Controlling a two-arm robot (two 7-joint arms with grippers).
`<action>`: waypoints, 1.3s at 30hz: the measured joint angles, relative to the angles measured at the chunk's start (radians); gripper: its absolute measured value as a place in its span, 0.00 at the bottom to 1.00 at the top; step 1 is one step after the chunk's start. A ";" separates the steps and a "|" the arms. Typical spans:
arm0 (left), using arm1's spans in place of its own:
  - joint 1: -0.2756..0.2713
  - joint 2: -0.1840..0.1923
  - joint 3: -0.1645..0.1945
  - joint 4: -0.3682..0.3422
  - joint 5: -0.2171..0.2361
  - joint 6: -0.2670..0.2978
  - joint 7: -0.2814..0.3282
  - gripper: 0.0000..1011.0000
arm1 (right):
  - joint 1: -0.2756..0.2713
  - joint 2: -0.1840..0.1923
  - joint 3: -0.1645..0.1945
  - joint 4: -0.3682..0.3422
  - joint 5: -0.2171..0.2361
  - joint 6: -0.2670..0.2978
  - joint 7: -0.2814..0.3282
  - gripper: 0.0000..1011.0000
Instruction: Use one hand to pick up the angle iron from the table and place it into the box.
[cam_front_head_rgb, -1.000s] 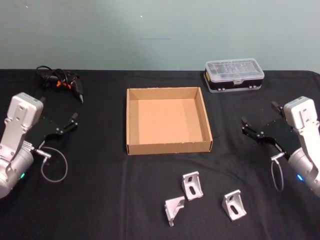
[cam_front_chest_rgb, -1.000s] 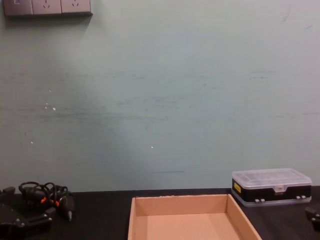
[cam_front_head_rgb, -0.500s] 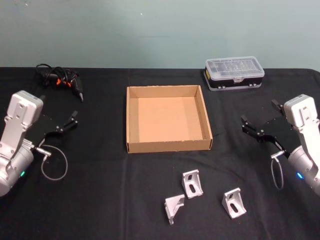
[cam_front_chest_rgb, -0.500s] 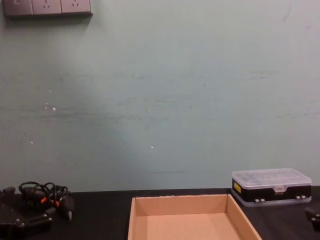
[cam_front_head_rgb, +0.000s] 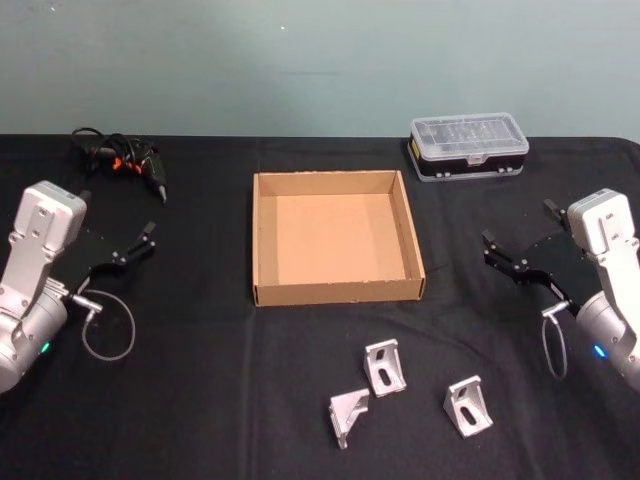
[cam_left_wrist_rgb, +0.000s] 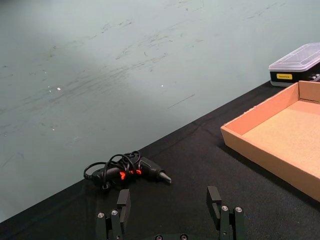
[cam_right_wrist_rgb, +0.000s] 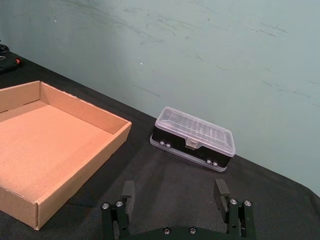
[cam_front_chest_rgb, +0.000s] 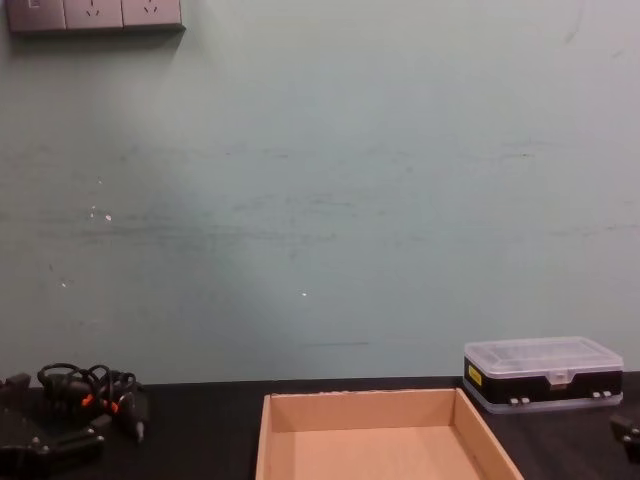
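Three silver angle irons lie on the black table in front of the box: one in the middle, one nearer and tipped on its side, one to the right. The tan cardboard box sits at the table's centre with nothing in it, and its wall also shows in the left wrist view and the right wrist view. My left gripper hovers open at the table's left, fingers spread. My right gripper hovers open at the right, behind the angle irons.
A black case with a clear lid stands at the back right, beyond the box. A tangle of black cables with red bits lies at the back left. A teal wall with sockets rises behind the table.
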 joint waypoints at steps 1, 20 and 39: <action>0.000 0.000 0.000 0.000 0.000 0.000 0.000 0.99 | 0.000 0.000 0.000 0.000 0.000 0.000 0.000 0.99; 0.000 0.000 0.000 0.000 0.000 0.000 0.000 0.99 | -0.120 0.065 0.079 -0.174 0.067 0.078 0.043 0.99; 0.000 0.000 0.000 0.000 0.000 0.000 0.000 0.99 | -0.612 0.356 0.352 -0.658 0.300 0.351 0.148 0.99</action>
